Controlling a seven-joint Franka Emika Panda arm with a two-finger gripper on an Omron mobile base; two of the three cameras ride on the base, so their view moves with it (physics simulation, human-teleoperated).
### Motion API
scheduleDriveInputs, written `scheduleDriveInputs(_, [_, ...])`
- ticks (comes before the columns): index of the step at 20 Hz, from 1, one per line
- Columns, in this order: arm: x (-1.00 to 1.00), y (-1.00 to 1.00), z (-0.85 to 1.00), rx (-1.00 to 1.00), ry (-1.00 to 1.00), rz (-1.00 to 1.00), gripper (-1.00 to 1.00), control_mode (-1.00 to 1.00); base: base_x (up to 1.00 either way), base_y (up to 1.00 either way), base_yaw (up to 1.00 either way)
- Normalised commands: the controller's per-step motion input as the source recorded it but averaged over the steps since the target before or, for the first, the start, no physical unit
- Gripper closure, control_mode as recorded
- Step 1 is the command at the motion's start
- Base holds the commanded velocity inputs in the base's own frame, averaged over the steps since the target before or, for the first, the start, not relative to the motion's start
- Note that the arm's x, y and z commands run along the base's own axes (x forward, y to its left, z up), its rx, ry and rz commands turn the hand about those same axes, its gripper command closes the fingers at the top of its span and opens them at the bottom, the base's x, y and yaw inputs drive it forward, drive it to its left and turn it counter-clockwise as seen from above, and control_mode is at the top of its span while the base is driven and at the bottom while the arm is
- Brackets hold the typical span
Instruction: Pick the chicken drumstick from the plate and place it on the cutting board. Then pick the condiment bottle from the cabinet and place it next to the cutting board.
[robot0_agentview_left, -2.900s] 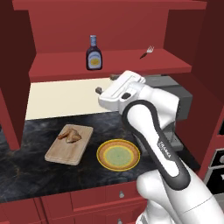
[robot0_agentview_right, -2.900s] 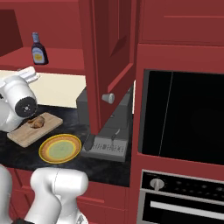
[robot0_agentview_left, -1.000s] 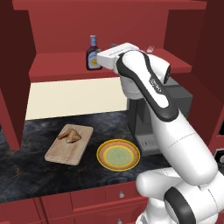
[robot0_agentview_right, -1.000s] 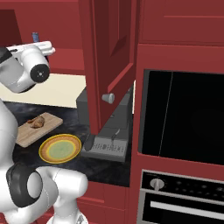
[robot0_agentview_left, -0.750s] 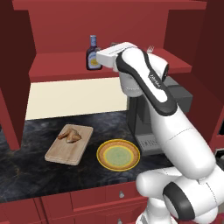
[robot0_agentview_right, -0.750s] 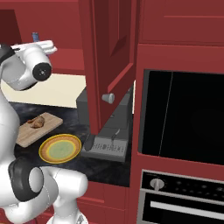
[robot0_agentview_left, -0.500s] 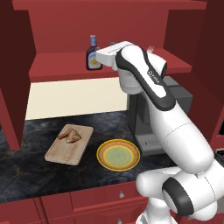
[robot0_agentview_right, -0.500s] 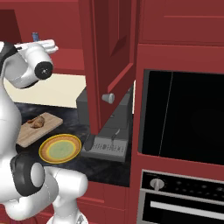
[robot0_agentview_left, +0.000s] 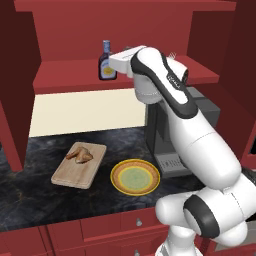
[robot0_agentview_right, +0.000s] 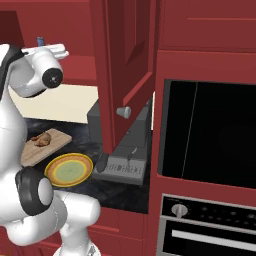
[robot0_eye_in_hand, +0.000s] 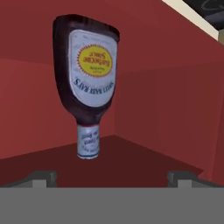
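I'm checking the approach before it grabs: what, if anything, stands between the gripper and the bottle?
Nothing visible. The open gripper faces the bottle straight on, with only bare red shelf between them. The fingertips sit wide apart on either side.

light: even, bright, rendered | shadows: soft, faint | glare: none | focus: sharp, hand view slightly soft

Cutting board (robot0_agentview_left: 79, 165) matt light wood; counter (robot0_agentview_left: 30, 192) glossy dark marbled stone; plate (robot0_agentview_left: 135, 177) smooth glazed ceramic; condiment bottle (robot0_eye_in_hand: 88, 83) dark glossy, paper-like label; cabinet (robot0_agentview_left: 70, 80) matt red wood.
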Motion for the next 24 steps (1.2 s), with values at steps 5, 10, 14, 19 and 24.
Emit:
scheduleDriveInputs(5, [0.11, 0.02, 0.00, 0.00, 0.00, -0.01, -1.00, -1.00, 0.00, 0.00, 0.00])
scheduleDriveInputs(10, [0.12, 0.03, 0.00, 0.00, 0.00, -0.01, -1.00, -1.00, 0.00, 0.00, 0.00])
scheduleDriveInputs(14, [0.12, 0.07, 0.00, 0.00, 0.00, -0.01, -1.00, -1.00, 0.00, 0.00, 0.00])
scheduleDriveInputs(19, [0.08, 0.10, 0.00, 0.00, 0.00, 0.00, -1.00, -1.00, 0.00, 0.00, 0.00])
scheduleDriveInputs(24, [0.09, 0.10, 0.00, 0.00, 0.00, 0.00, -1.00, -1.00, 0.00, 0.00, 0.00])
